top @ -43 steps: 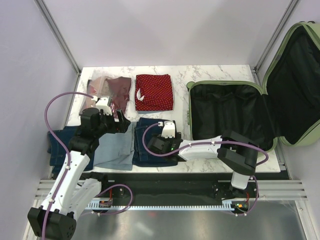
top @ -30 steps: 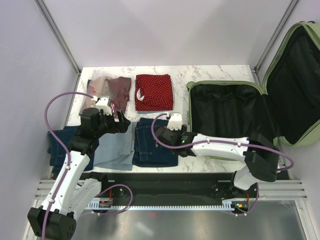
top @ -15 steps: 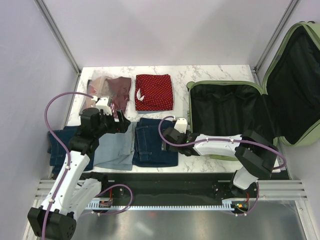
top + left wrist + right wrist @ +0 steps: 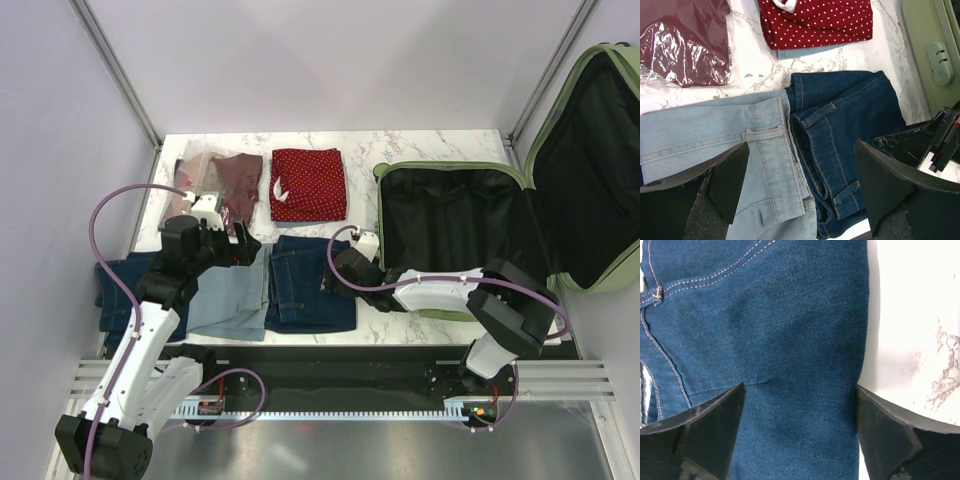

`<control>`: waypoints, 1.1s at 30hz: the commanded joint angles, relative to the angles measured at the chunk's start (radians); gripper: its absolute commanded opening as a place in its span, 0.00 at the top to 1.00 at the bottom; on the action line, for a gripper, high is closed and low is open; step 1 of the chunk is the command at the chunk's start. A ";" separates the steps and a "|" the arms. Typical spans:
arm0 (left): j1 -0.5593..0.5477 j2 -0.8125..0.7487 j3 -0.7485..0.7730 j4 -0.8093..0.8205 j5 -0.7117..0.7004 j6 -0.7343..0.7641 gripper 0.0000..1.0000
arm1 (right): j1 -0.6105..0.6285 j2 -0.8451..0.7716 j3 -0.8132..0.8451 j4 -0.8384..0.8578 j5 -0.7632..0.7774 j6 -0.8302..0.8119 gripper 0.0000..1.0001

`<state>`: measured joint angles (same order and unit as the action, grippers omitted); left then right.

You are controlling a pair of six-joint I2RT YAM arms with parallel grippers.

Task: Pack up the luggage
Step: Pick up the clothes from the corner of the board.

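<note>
The luggage [image 4: 440, 166] lies open at the right of the table, its black lining bare and its lid standing up at the far right. Folded dark blue jeans [image 4: 300, 285] lie just left of it. My right gripper [image 4: 343, 268] is open and low over the right edge of these jeans. In the right wrist view the jaws stand wide either side of the denim [image 4: 790, 330], with the gripper [image 4: 800, 387] holding nothing. My left gripper [image 4: 240, 246] is open and empty, hovering above the seam between light blue jeans [image 4: 715, 145] and the dark jeans [image 4: 850, 120].
A red polka-dot garment [image 4: 308, 184] and a bagged maroon garment [image 4: 222, 180] lie at the back. Light blue jeans [image 4: 230, 295] and another dark pair [image 4: 115, 285] lie at the left. The luggage's green shell [image 4: 922, 30] borders the dark jeans.
My right gripper has moved right across the dark jeans, from their middle to their right edge next to the luggage. The left arm has not moved.
</note>
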<state>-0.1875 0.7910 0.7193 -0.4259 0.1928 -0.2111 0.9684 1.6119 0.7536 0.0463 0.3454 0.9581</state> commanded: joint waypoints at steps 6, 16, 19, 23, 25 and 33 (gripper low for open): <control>-0.004 -0.015 0.040 -0.002 -0.001 0.001 0.07 | -0.002 0.080 -0.059 -0.065 -0.086 0.018 0.43; -0.004 -0.016 0.039 -0.004 -0.003 0.001 0.07 | 0.029 0.031 0.064 -0.212 -0.004 -0.125 1.00; -0.004 -0.015 0.040 -0.004 -0.001 0.001 0.07 | 0.043 -0.006 0.120 -0.305 0.055 -0.166 1.00; -0.004 -0.019 0.039 -0.002 -0.001 -0.001 0.07 | 0.041 -0.053 0.203 -0.442 0.131 -0.222 1.00; -0.004 -0.021 0.039 -0.001 -0.001 -0.001 0.07 | 0.041 -0.084 0.255 -0.521 0.159 -0.251 1.00; -0.006 -0.022 0.040 -0.002 0.002 -0.002 0.07 | -0.003 -0.136 0.455 -0.776 0.273 -0.358 1.00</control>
<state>-0.1875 0.7815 0.7193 -0.4259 0.1894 -0.2111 0.9951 1.5200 1.1179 -0.5880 0.5152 0.6712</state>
